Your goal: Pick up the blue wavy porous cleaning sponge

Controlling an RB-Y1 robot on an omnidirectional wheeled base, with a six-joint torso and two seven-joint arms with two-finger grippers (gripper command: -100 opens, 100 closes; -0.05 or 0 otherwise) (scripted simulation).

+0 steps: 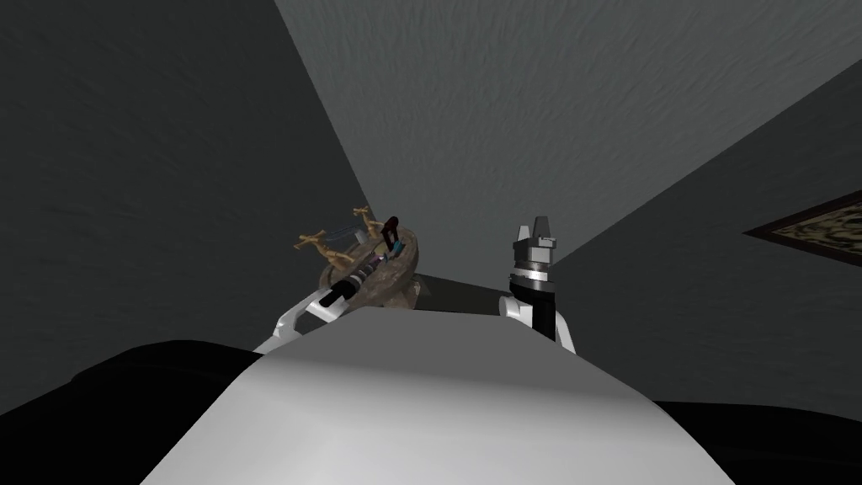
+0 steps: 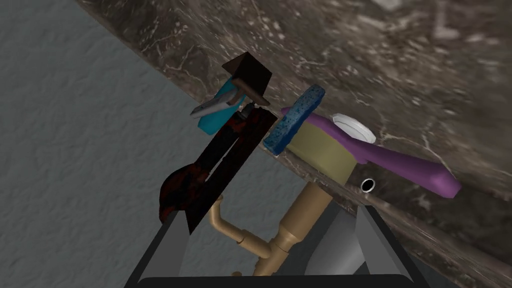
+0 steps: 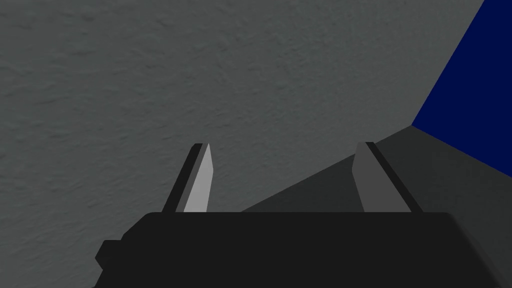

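Note:
The blue porous sponge (image 2: pixel 295 120) stands on edge on the rim of a brown marbled stone basin (image 2: pixel 400 60), leaning against a beige round pot (image 2: pixel 320 150). My left gripper (image 2: pixel 270 215) is open just short of it, the sponge ahead of the gap and touching neither finger. In the head view the left arm reaches into the basin (image 1: pixel 396 282) at the left gripper (image 1: pixel 383 253). My right gripper (image 1: pixel 536 229) is raised beside the chest, open and holding nothing (image 3: pixel 285 150).
Beside the sponge lie a purple handled tool (image 2: pixel 400 165), a white cap (image 2: pixel 352 127), a dark red and black slotted object and a teal object (image 2: pixel 220 110). Brass taps (image 1: pixel 324 240) stand at the basin's edge, and a brass pipe (image 2: pixel 270 240) shows between my left fingers.

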